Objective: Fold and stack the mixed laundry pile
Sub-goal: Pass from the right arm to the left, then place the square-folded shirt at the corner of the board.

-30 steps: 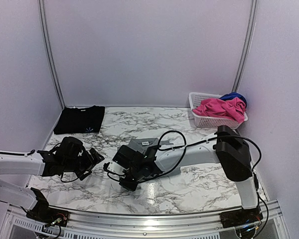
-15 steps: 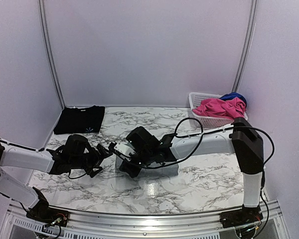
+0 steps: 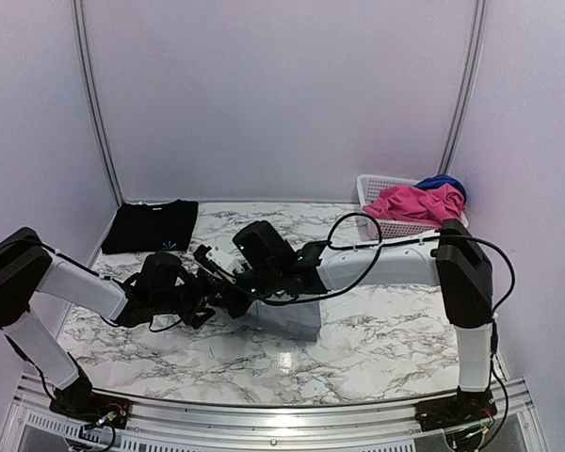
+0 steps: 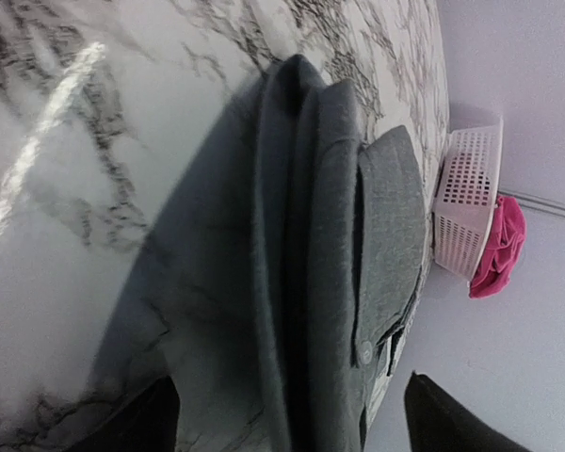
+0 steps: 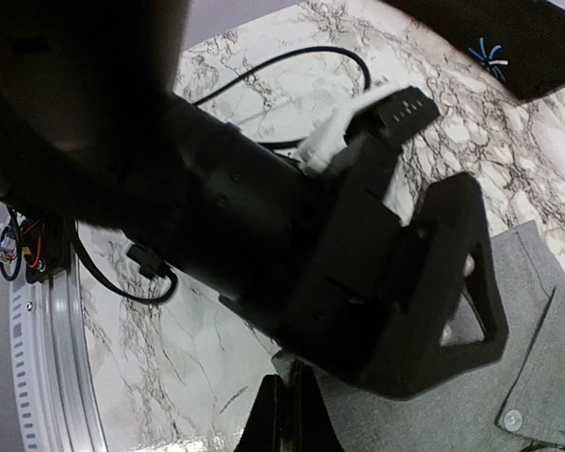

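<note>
The grey pocketed trousers point(image 3: 287, 318) lie folded mid-table, and in the left wrist view their layered edge and button flap point(image 4: 344, 264) fill the centre. My right gripper point(image 3: 237, 297) reaches in from the right. It is shut point(image 5: 287, 414) on the near-left corner of the trousers point(image 5: 508, 311). From the left, my left gripper point(image 3: 207, 294) stands open point(image 4: 292, 428), its fingers either side of the trousers' edge and just short of it. The black cloth point(image 3: 151, 226) lies folded at the back left. The pink piece point(image 3: 414, 202) and the blue piece point(image 3: 443, 182) sit in the basket.
A white lattice basket point(image 3: 395, 229) stands at the back right, against the wall, and shows in the left wrist view too point(image 4: 466, 202). Both arms' wrists crowd together left of centre, with the left arm's body point(image 5: 264, 217) filling the right wrist view. Walls enclose the marble table point(image 3: 386, 348).
My right gripper closed and swung left and back, drawing the grey trousers' edge with it. My left arm stretched to the right until its open fingers met the trousers.
</note>
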Controlling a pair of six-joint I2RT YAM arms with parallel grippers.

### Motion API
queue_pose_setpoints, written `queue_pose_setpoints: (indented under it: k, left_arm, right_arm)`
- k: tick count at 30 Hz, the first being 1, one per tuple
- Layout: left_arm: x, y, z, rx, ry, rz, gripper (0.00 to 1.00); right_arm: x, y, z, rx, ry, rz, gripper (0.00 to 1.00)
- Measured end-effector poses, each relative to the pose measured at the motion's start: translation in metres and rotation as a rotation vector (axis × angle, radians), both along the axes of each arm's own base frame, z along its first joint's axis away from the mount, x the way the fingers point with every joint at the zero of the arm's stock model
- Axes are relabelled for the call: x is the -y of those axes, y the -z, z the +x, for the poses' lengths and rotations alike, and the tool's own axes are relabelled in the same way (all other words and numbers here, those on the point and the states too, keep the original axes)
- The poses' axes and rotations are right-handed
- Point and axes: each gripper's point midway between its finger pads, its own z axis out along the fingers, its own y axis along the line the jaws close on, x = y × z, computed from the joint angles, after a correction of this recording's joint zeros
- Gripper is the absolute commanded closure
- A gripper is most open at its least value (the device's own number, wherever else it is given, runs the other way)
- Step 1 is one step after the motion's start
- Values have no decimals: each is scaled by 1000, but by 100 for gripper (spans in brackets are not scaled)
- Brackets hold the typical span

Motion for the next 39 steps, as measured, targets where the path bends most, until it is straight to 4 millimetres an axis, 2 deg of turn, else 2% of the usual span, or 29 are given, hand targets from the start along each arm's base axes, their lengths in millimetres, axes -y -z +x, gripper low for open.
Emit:
queue_pose_setpoints:
  k: [2,5,6,7,11,14,18,20,21,25,28,31,35,39]
  left_arm:
    - [9,0,4,7,22,-16,46]
    - [17,-1,7,27,53,-29,87]
    - [18,-3,8,38,62,-29,97]
    - [19,-4,8,49,72,-25,100]
    - [20,-3,12,75,127,68,100]
    - [21,-13,26,89,187,228,100]
    - [26,-62,66,214,265,458,100]
    - [22,-80,87,271,289,576,100]
    - [19,-83,95,284,301,630,100]
    - [-3,-82,130,307,368,874,100]
    - [-21,-83,155,308,410,1011,100]
    - [-38,-95,184,332,413,1091,100]
    - [-64,-117,218,379,390,1176,100]
    - [-90,-133,236,400,376,1230,100]
  right_arm:
    - [-3,-1,0,-3,-10,5,100]
    - [-3,4,-3,-13,-20,-6,98]
    - [-2,6,-3,-16,-22,-10,96]
    - [-2,6,-3,-18,-22,-11,92]
    - [1,4,-2,-29,-15,-7,72]
    - [19,-3,-3,-49,-4,-5,53]
    - [58,-37,4,-63,51,40,23]
    - [81,-55,6,-63,89,69,18]
    - [95,-67,5,-59,106,87,15]
    - [125,-76,14,-58,169,103,5]
    - [150,-64,17,-84,218,74,1]
    - [167,-49,19,-115,259,41,1]
    - [180,-38,21,-140,292,8,1]
    - [182,-37,23,-145,304,6,2]
